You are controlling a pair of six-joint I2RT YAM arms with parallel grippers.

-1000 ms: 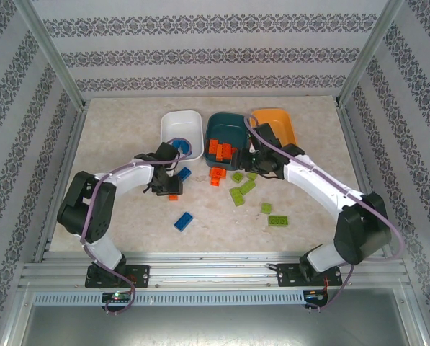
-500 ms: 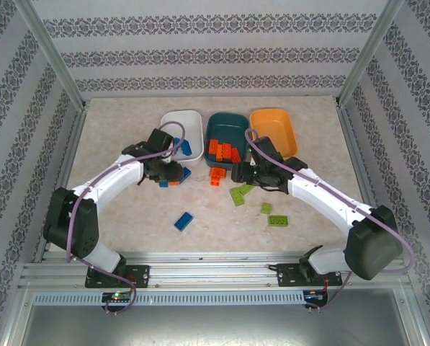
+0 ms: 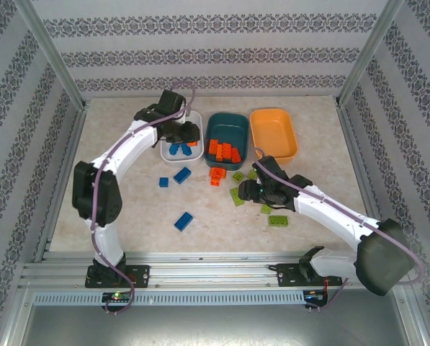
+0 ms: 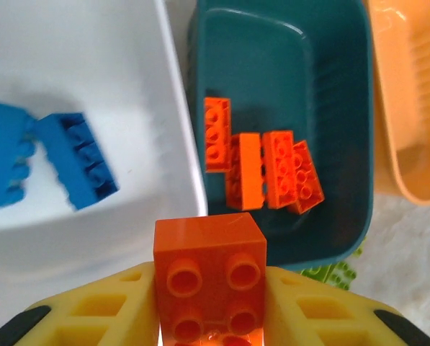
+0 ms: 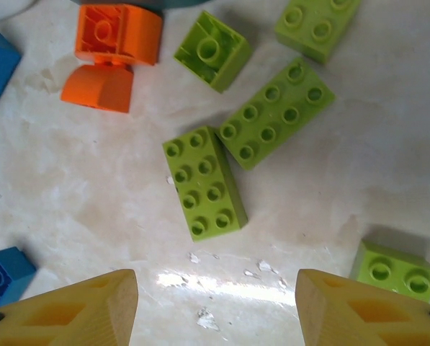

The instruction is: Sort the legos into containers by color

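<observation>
- Since half a second ago, my left pincer (image 3: 189, 134) has swung from the counter (image 3: 150, 209) out to the far trays. My right pincer (image 5: 216, 294) has drawn back nearer, over the green pieces.
- The left pincer is clamped on a square orange-red brick (image 4: 209, 277) with four studs showing. It hangs above the spot where the white tray (image 4: 92, 65) and the teal tray (image 4: 287, 79) meet.
- The white tray holds two blue bricks (image 4: 76, 162).
- The teal tray holds four orange-red bricks (image 4: 263, 169) lying side by side.
- The light orange tray (image 3: 272, 131) sits to the right of the teal one.
- The right pincer is spread wide and grips nothing. It is above two long lime green bricks (image 5: 204, 184) that lie close together on the counter.
- Loose on the counter I also see smaller green bricks (image 5: 213, 49) around those two, an orange-red pair (image 3: 217, 175) just near of the teal tray, and three stray blue bricks (image 3: 184, 220) to the left.
</observation>
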